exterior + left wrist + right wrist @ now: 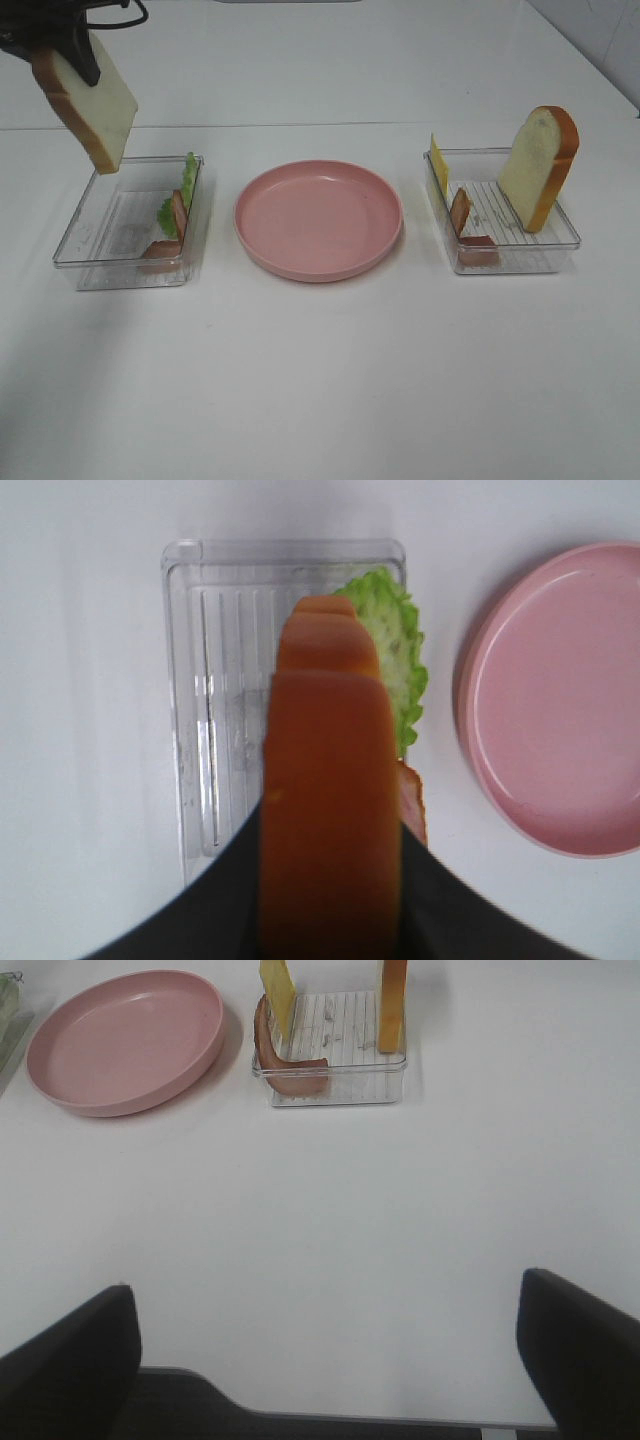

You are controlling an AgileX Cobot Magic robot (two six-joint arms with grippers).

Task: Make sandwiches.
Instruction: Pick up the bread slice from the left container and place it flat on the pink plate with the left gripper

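- I read the left gripper (82, 50) as clamped on a held bread slice (95, 105), with the jaws pinching its upper end. In the left wrist view the orange-brown crust runs up out of the dark jaws.
- The held bread slice hangs tilted in the air, left of the pink plate (318, 220) and over the far corner of the left tray (120, 272).
- The left tray sits just left of the plate. A lettuce leaf (188, 180) and the left-tray bacon (178, 213) lean against its plate-side wall.
- The right tray (520, 258) sits just right of the plate and apart from it.
- In the right tray a cheese slice (438, 165) stands at the far plate-side corner, with the right-tray bacon (460, 210) along the plate-side wall.
- A second bread slice (540, 168) stands upright in the right tray, on the side away from the plate.
- The right gripper (325, 1285) has its jaws spread wide and grips nothing. It is over the white table (330, 1190), on the near side of the plate and well apart from it.
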